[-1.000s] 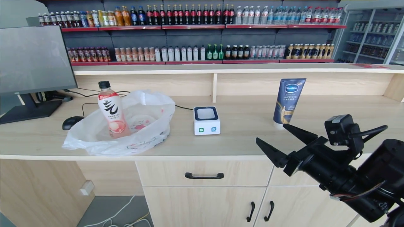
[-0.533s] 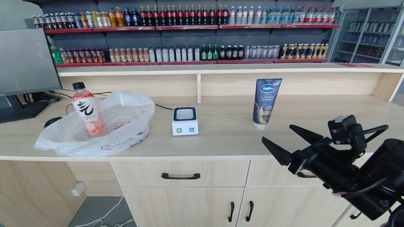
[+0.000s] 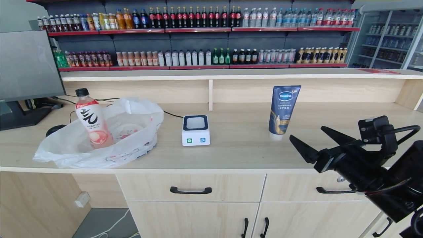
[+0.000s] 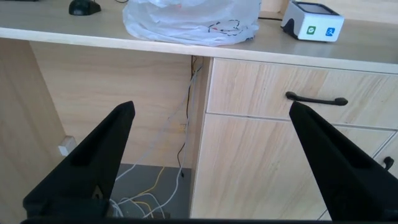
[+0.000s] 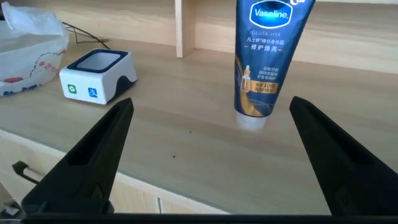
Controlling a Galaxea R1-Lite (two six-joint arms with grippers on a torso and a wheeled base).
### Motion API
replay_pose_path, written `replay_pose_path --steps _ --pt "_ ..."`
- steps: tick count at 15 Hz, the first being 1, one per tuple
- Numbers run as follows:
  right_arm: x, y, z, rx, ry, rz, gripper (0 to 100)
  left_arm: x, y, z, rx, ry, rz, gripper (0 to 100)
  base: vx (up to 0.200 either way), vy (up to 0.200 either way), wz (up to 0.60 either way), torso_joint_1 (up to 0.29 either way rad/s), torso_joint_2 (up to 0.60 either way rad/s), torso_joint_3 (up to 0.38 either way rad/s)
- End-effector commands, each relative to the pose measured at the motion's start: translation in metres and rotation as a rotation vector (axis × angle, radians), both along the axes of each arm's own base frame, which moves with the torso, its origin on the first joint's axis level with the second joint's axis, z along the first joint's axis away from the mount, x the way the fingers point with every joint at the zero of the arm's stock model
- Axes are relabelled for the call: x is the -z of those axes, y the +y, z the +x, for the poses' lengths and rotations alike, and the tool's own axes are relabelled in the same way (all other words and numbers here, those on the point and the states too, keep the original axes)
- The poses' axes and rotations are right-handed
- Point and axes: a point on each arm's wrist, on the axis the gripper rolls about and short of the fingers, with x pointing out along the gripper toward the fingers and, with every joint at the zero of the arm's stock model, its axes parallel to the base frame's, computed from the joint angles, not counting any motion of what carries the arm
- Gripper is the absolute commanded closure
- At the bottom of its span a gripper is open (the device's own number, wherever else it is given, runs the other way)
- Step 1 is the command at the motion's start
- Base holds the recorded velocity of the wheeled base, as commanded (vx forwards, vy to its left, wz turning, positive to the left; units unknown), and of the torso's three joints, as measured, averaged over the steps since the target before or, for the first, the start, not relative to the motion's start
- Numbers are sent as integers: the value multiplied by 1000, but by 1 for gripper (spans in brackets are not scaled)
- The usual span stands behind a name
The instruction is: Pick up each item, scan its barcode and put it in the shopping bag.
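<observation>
Since the prior frame the head cam has shifted, so the whole scene sits differently. The R gripper (image 3: 305, 132) now shows farther to the right of the tube (image 3: 284, 109) and a bit higher in the view, w/ a wider gap between them.

R arm comes in from the lower right, held low over the front edge of the counter (image 3: 238, 155). Its fingers are spread wide, holding nothing, tips aimed left and fwd toward the tube. In the right wrist view the tube stands ahead, between the two finger lines, well apart from both tips.

Tube stands upright on its cap, on the counter right of the scanner (image 3: 196, 130).

L gripper (image 4: 211, 106) hangs below counter level, facing the cabinet front. Its fingers are also spread wide, holding nothing.

Shopping bag (image 3: 132, 145) lies open at the left, near the front edge. The bottle (image 3: 91, 120) stands upright in it.

Bare counter lies btwn scanner and tube, and btwn tube and R gripper. More open surface runs right of the tube. The raised back panel (image 3: 330, 89) is close behind the tube. Mouse (image 3: 54, 129) and monitor (image 3: 29, 62) sit left of the bag.
</observation>
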Motion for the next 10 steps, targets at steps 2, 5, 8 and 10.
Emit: replay_pose_path --steps 2,5,8,10 --pt "1 -14 9 74 -2 -11 0 0 0 0 0 -1 -1 0 200 0 0 17 10 5" --pt "-6 -24 16 121 -34 -8 0 0 0 0 0 -1 2 0 0 0 0 0 0 0" --pt "-18 -31 32 157 -95 13 0 0 0 0 0 -1 0 0 0 0 0 0 0 0" --pt "-29 -37 41 179 -145 28 0 0 0 0 0 -1 0 0 0 0 0 0 0 0"
